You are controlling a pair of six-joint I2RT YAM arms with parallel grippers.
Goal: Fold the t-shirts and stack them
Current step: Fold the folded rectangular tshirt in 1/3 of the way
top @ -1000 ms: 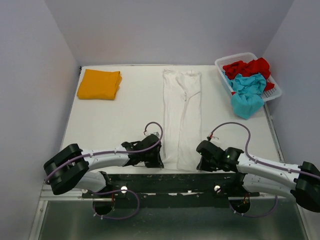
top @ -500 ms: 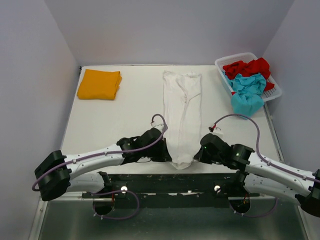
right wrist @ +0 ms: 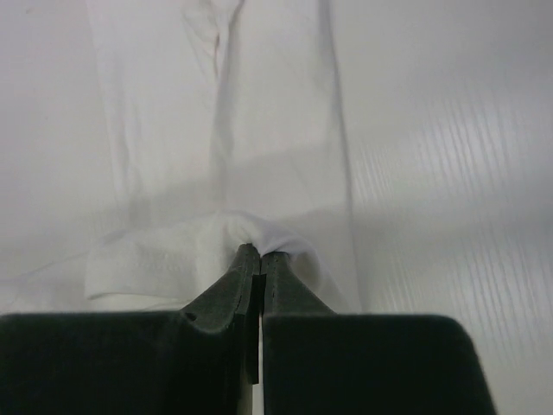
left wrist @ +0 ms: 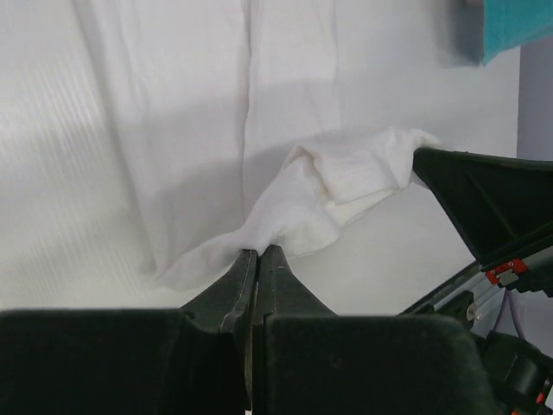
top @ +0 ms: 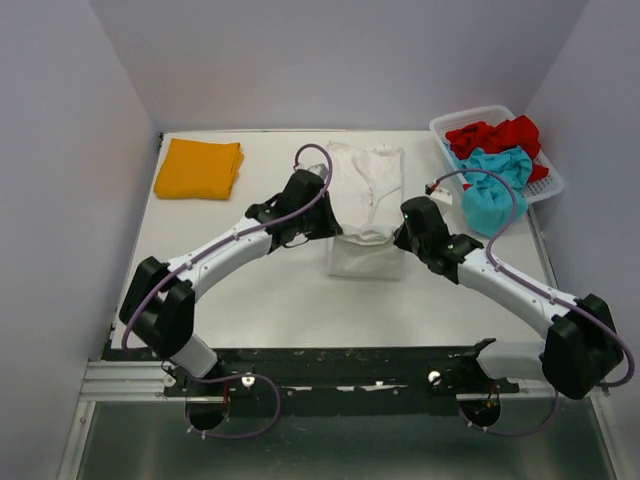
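A white t-shirt [top: 366, 190] lies as a long strip at the middle of the table, its near end lifted and carried back over itself. My left gripper [top: 330, 228] is shut on the shirt's left bottom corner [left wrist: 285, 226]. My right gripper [top: 402, 232] is shut on the right bottom corner [right wrist: 251, 232]. A folded orange-yellow t-shirt [top: 199, 168] lies at the far left. A red t-shirt [top: 495, 135] and a teal t-shirt [top: 494, 188] are heaped in the basket.
A white lattice basket [top: 546, 180] stands at the far right corner, the teal shirt spilling over its near edge. Grey walls close in the table on three sides. The right arm [left wrist: 484, 207] shows in the left wrist view.
Both grippers have moved from the near edge toward the back, lifting the white shirt's bottom end with them and folding it over the rest.
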